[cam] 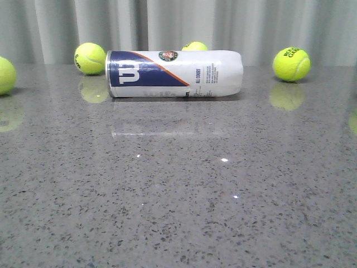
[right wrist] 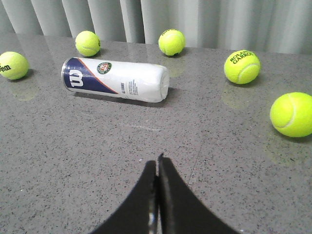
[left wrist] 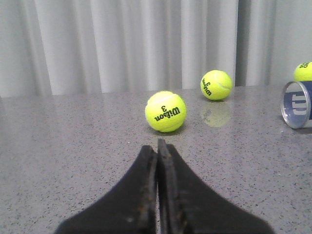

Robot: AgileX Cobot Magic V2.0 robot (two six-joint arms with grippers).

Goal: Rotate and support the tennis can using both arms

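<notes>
Task not started yet, by the look of it: both arms sit well back from the tennis can [cam: 174,73], w/ left end effector [left wrist: 158,146] clenched on nothing and right end effector [right wrist: 157,163] likewise clenched, empty. Can lies on its side at 12 o'clock on the grey table [cam: 178,212] in front view, silver rim end toward 9, closed white end toward 3. Label white and navy w/ orange stripe, small print near the white end. Tennis balls sit near it, none clearly touching. Next move prob needs both end effectors to release and approach opposite ends; can may roll if nudged off-centre.
</notes>
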